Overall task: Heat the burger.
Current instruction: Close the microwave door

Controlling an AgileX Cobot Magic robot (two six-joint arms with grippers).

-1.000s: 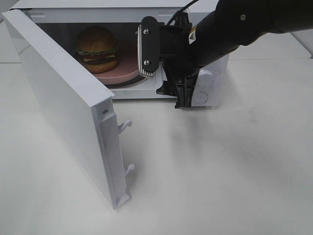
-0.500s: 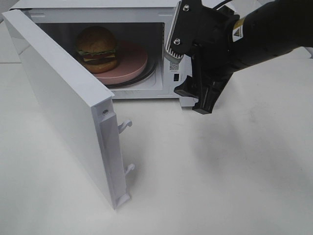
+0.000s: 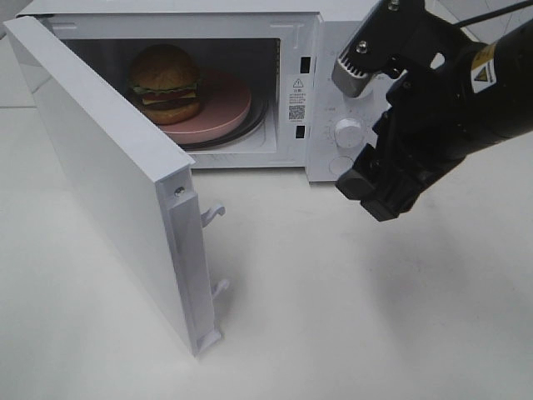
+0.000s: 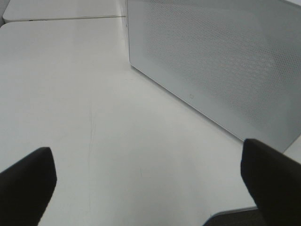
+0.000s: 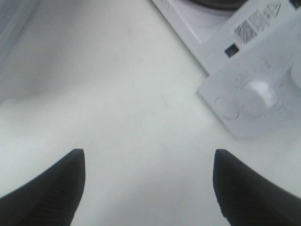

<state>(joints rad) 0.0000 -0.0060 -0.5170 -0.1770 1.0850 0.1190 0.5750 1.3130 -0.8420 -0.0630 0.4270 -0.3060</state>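
Overhead view, left to right.

Left gripper (image 4: 148,155): seen only through its own wrist camera. Fingers spread wide, released, with only bare table (image 4: 94,117) between them. The perforated outer face of the door (image 4: 221,61) stands near it.

Door: swung fully open, extending from the microwave (image 3: 321,50) towards 5 o'clock. Two latch hooks (image 3: 215,210) are exposed on its free edge.

Burger (image 3: 165,83): inside the cavity, upright, resting on the pink plate (image 3: 225,108) at the plate's 9 o'clock side. From the centre of the view it lies at 11 o'clock.

Control panel: at 3 o'clock of the cavity, with a white knob (image 3: 348,132) below the warning label.

Right gripper (image 3: 358,137): outside the microwave, above the table in front of the control panel, at 3 o'clock of the burger and well apart from it. Jaws parted, released, gripping nothing. Its wrist view shows table, the panel's knob (image 5: 256,96) and labels, and the turntable's edge beyond the dark fingertips (image 5: 51,188).
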